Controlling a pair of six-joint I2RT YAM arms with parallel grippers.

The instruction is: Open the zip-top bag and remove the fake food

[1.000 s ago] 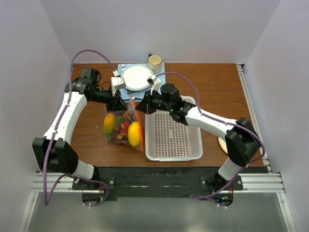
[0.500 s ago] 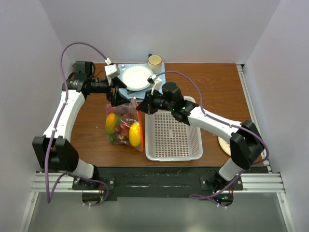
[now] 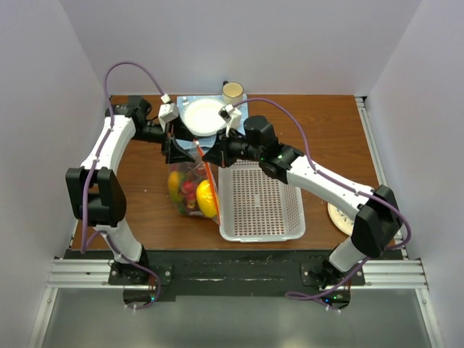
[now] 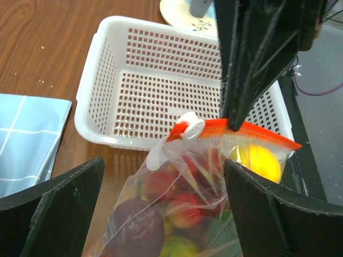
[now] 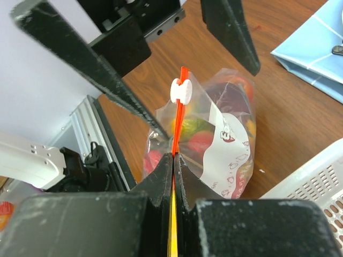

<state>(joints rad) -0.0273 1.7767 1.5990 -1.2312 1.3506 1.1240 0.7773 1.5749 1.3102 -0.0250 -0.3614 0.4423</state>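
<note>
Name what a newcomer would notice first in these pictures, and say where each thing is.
The clear zip-top bag, stuffed with bright fake food, stands out just left of the white basket in the top view. The right gripper is shut on the bag's orange zip strip and holds that edge up. The left gripper stands wide open, facing the bag's top.

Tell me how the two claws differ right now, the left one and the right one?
The left gripper stands wide open; the right gripper is shut. The left gripper holds nothing, with its fingers either side of the zip-top bag, while the right gripper pinches the bag's orange zip strip. Both are black two-finger claws, meeting at the bag's top.
</note>
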